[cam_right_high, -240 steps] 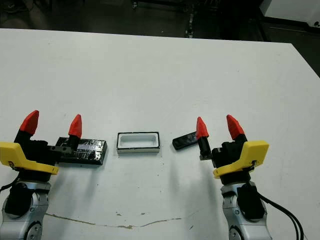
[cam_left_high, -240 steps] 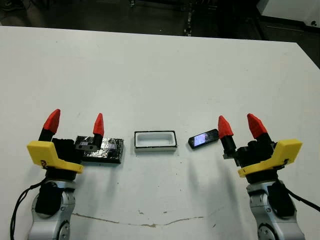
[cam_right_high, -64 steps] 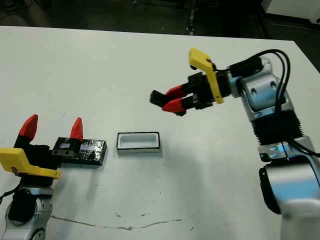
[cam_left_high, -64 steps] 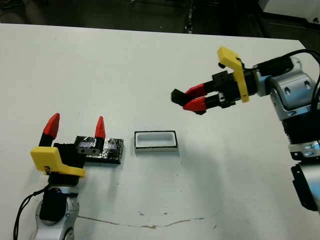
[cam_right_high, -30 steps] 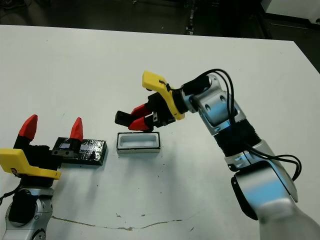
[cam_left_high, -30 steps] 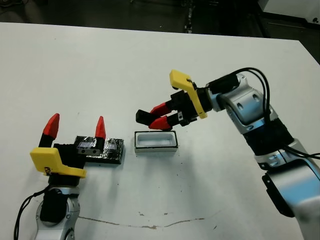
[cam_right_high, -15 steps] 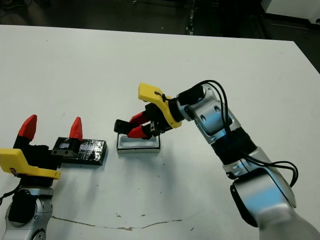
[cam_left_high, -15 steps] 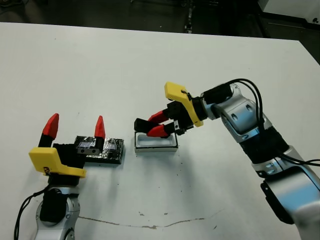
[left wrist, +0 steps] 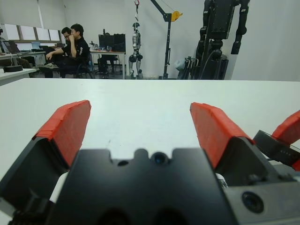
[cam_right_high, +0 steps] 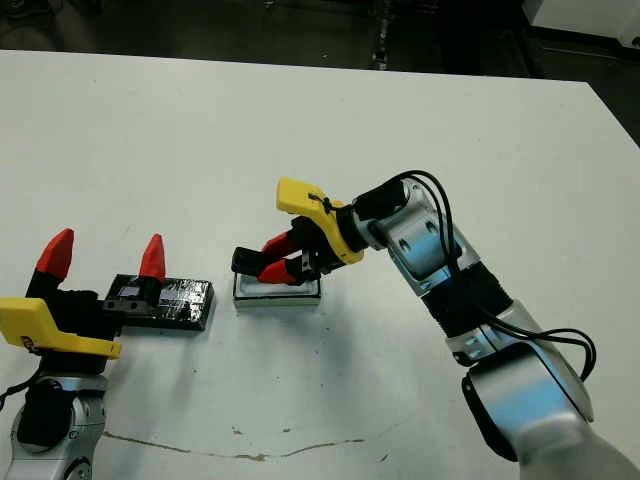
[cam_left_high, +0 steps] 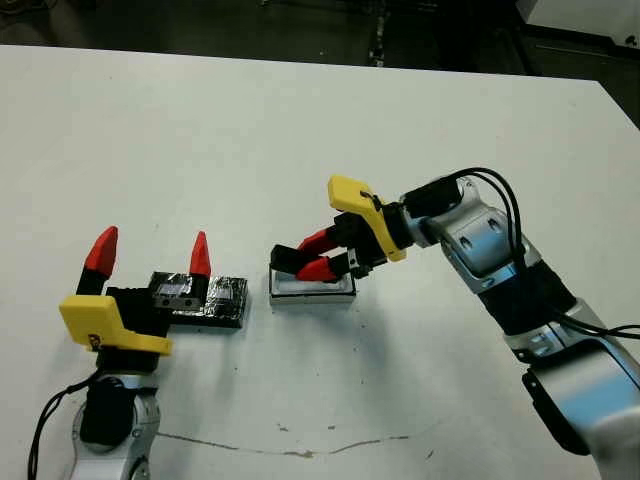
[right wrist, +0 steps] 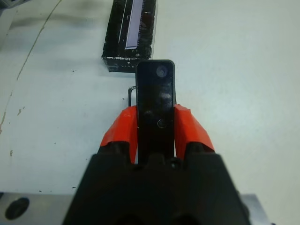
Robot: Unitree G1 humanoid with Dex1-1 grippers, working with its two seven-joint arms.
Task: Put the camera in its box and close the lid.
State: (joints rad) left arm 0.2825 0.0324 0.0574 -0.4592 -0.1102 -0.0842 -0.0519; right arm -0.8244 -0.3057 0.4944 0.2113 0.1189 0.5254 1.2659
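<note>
The slim black camera [right wrist: 155,98] is clamped between the red fingers [right wrist: 190,127] of my right gripper [cam_left_high: 303,259], which is shut on it. It hangs low over the left half of the white, black-rimmed box [cam_left_high: 314,297] at mid-table, pointing left, its tip [cam_right_high: 244,260] near the box's left end. Whether it touches the box I cannot tell. The glossy black lid [cam_left_high: 212,300] lies flat to the left of the box. My left gripper [cam_left_high: 151,252] stands open at the lid's left end with nothing between its fingers [left wrist: 68,129].
White table [cam_left_high: 300,130] stretches wide behind the box, and a thin dark scratch [cam_left_high: 300,447] runs along it in front. People sit at desks [left wrist: 70,47] far beyond the table edge.
My right gripper has taken the camera from the table right of the box and carried it left to just over the box. The left gripper, the lid and the box have stayed put.
</note>
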